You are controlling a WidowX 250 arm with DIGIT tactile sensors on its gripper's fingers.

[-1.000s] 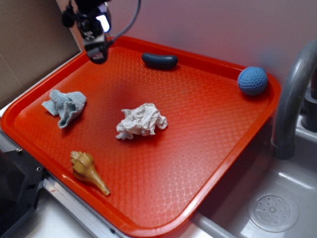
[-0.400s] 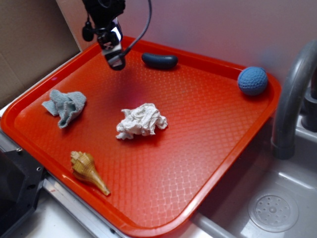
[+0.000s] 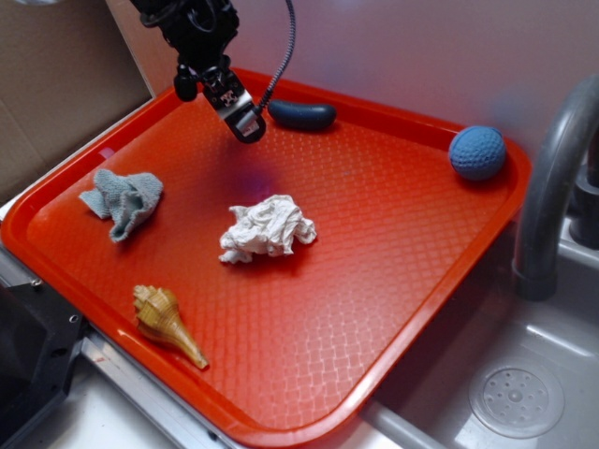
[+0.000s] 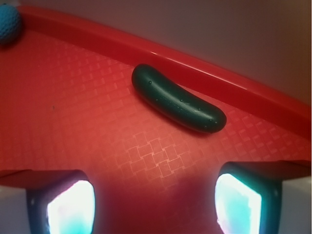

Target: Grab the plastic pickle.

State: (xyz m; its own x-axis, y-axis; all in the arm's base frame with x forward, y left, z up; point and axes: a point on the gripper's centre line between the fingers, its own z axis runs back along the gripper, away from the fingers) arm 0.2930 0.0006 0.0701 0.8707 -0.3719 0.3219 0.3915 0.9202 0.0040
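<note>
End effector (image 3: 245,128) hovers with fingers spread apart and empty above the red tray (image 3: 393,281), just beside the plastic pickle (image 3: 301,115), which lies along the tray's back rim

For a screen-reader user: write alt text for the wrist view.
A dark green plastic pickle lies diagonally on a red tray, close beside its raised far rim, ahead of the gripper. The two jaws stand apart at the bottom corners, glowing with glare and holding nothing. A blue ball peeks in at top left.
</note>
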